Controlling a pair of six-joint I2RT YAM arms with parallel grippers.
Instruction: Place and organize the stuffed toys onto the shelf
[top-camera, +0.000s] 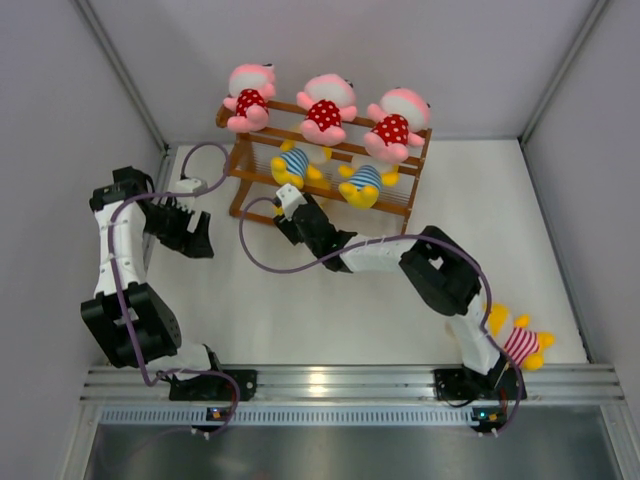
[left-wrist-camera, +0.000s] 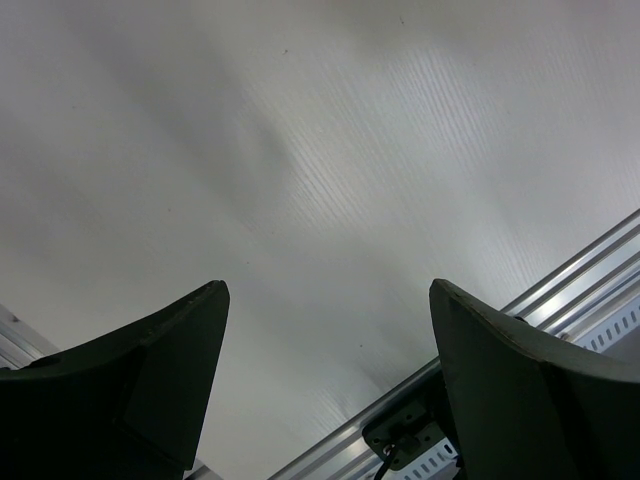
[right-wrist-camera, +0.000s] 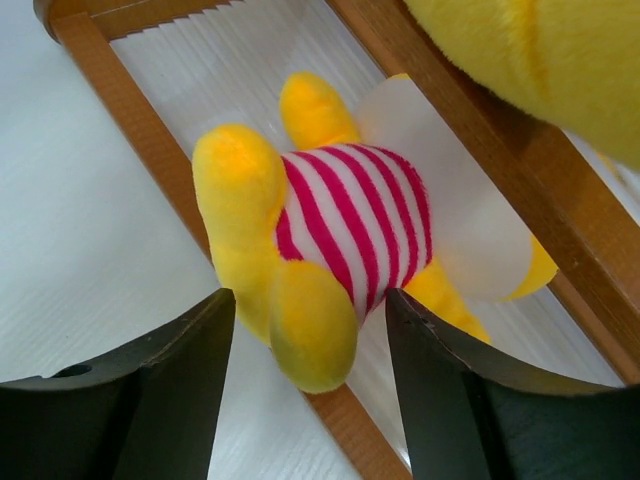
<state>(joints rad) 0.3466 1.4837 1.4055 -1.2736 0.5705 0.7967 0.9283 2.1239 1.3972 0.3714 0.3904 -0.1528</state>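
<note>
The shelf (top-camera: 243, 190) stands at the back of the table. Three pink toys (top-camera: 327, 107) in red dotted outfits sit on its top tier. Two yellow toys in blue-white stripes (top-camera: 293, 163) sit on the middle tier. My right gripper (top-camera: 288, 207) reaches to the bottom tier. In the right wrist view it (right-wrist-camera: 310, 296) is open around a yellow toy in red-white stripes (right-wrist-camera: 345, 225), which lies on the bottom tier's front rail (right-wrist-camera: 120, 110). My left gripper (top-camera: 196, 236) is open and empty left of the shelf; it (left-wrist-camera: 328, 285) sees bare table and the metal front rail.
Another yellow toy in red-white stripes (top-camera: 520, 345) lies on the table at the front right, beside the right arm's base. A purple cable (top-camera: 262, 262) loops across the table in front of the shelf. Grey walls close in both sides.
</note>
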